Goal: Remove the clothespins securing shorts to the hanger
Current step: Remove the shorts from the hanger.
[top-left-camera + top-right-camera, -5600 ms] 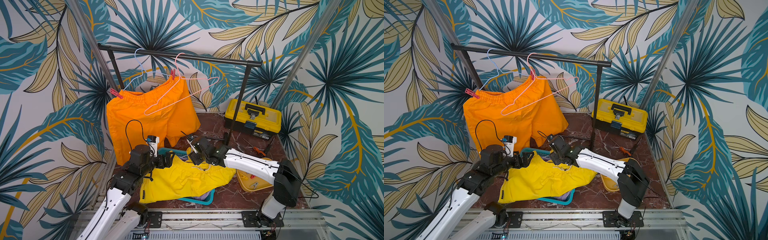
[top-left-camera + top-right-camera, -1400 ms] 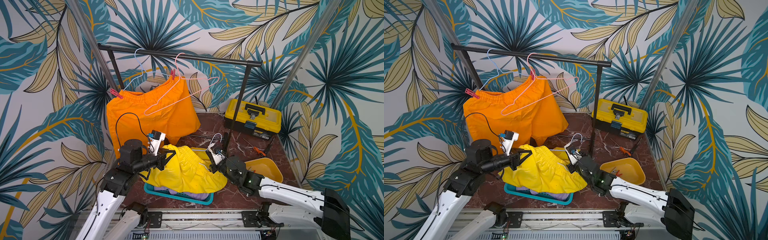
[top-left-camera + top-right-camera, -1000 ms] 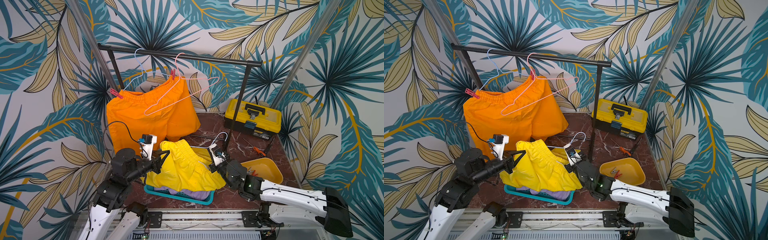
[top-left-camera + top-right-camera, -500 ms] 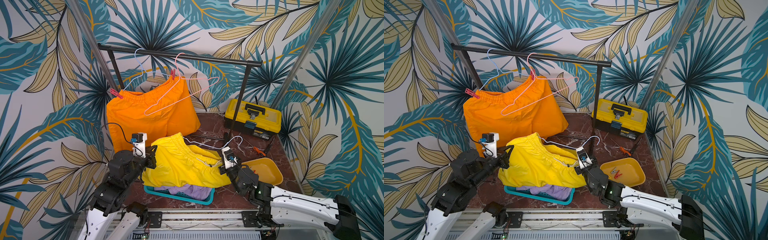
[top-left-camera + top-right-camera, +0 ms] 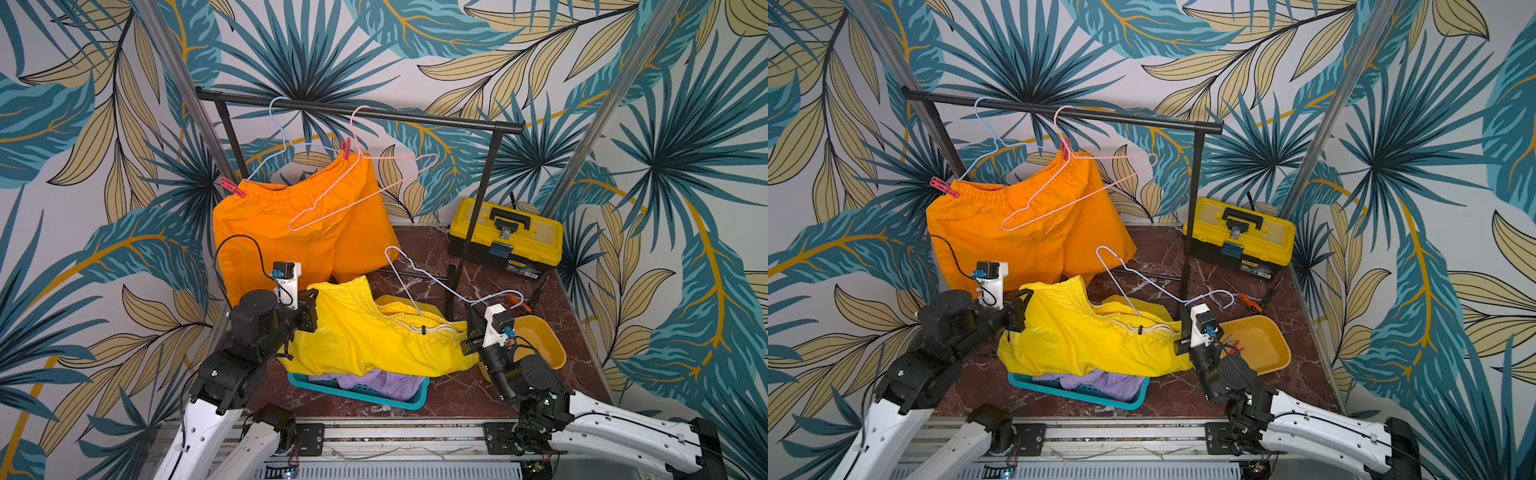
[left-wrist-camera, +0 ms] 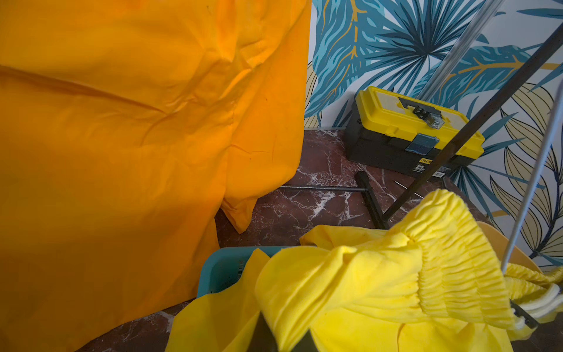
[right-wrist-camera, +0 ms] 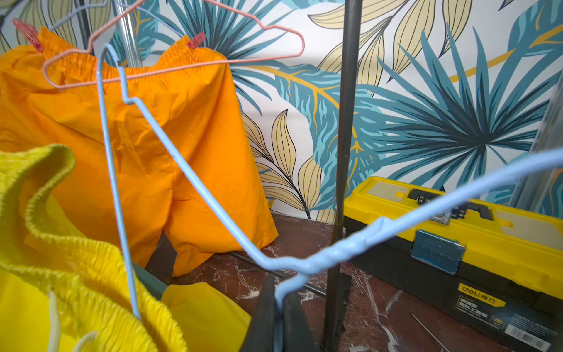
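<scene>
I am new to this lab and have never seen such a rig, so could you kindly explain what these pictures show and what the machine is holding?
It is a robot with two arms, each ending in a two-finger gripper. Two pictures look down on the whole scene from above, nearly alike; the other two come from cameras on the wrists. The left gripper is shut on the leg cloth of the yellow shorts; the right gripper is shut on the loose blue hanger that dips into them. Under them stands a teal basket holding lilac shorts. Behind, orange shorts hang under a rail, with two red clothespins at their waistband. A yellow toolbox and a yellow tray stand on the table.
</scene>
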